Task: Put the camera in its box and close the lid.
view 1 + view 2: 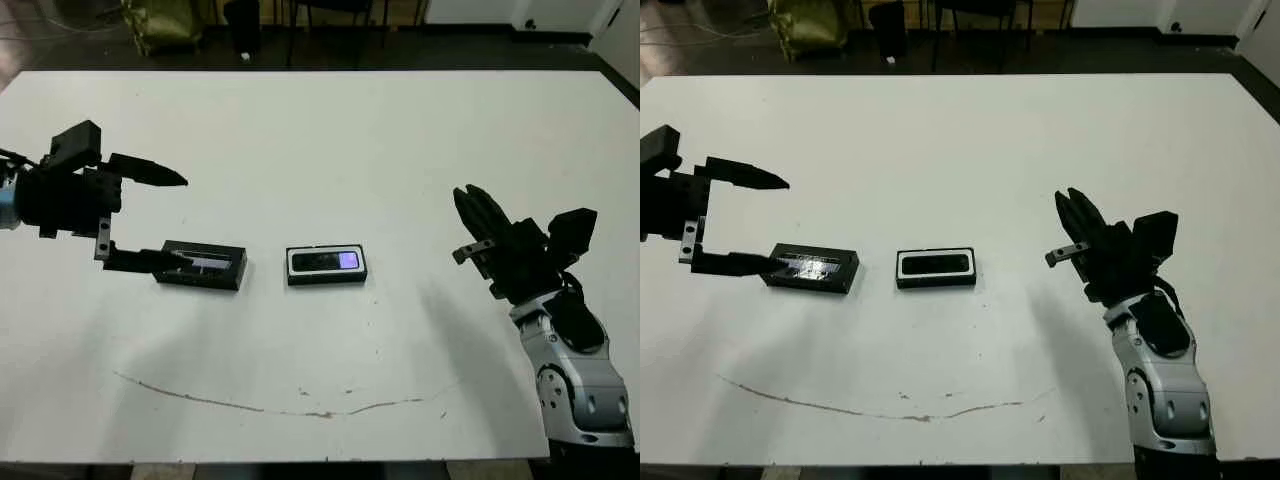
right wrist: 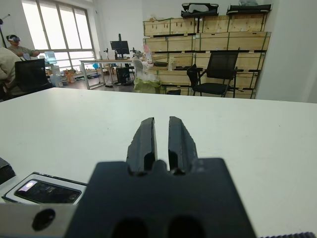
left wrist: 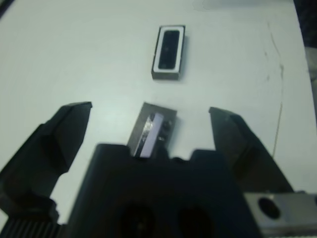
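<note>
- Wide white table [image 1: 320, 130], and most of it is bare: the whole far half lies open right back to the far edge.
- A thin wavy scratch line [image 1: 270, 405] runs along the near side, just short of the near edge.
- Down the middle sits the box [image 1: 326, 266], flat on the table with its white lining showing as a rim all round.
- Inside it lies the camera [image 1: 322, 262], lengthways and level, its small purple screen at the end toward the robot's right.
- The box is uncovered.
- Just to the robot's left of the box lies the lid [image 1: 203, 265], flat, glossy strip up, with a narrow gap of bare table between the two.
- The left gripper [image 1: 160, 220] is well above the table, short of the lid, spread wide: one finger up and clear above the table, the other also high, only overlapping the lid in the head views.
- In the left wrist view the lid [image 3: 152, 130] lies between the spread fingers [image 3: 64, 129], neither one pressing on it, and the box [image 3: 169, 51] lies beyond.
- The right gripper [image 1: 478, 225] stands well apart on the robot's right, raised off the table, fingers pressed nearly together with only a slit between, holding nothing.
- Plenty of clear table between that gripper and the box.
</note>
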